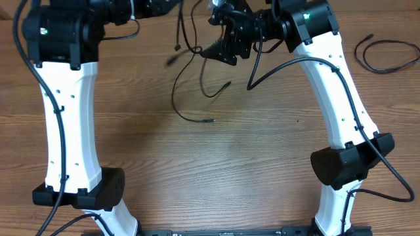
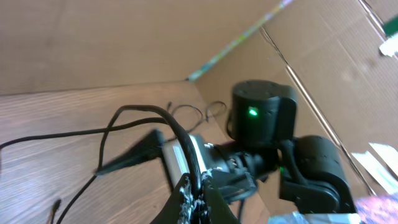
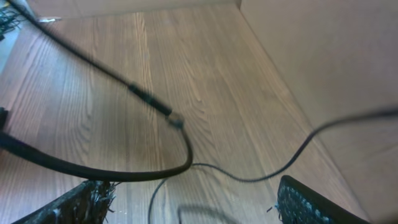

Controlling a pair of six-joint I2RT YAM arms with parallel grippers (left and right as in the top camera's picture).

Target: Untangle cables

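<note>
Centrally at the far side of the table (image 1: 230, 170), the tangled cables (image 1: 193, 85) hang as thin black strands between the two arms, looping over the wood. How many separate cables make up the bunch cannot be told, though at least three free ends show. One coiled cable (image 1: 386, 56) lies by itself on the wood at the far right, well apart from the bunch. The left gripper (image 2: 194, 198) is pinched tight on a black strand (image 2: 140, 112), which rises from its fingertips and arcs off to the left. The right gripper (image 3: 196, 199) is spread wide, its two fingers (image 3: 84, 202) at the opposite lower corners of its wrist view, with nothing clamped. A thicker black lead (image 3: 124, 173) curves across the gap near the left-hand finger; whether they touch cannot be told. Plain cardboard (image 2: 323, 68) panels stand as walls at the table's far edge and meet in a corner.
</note>
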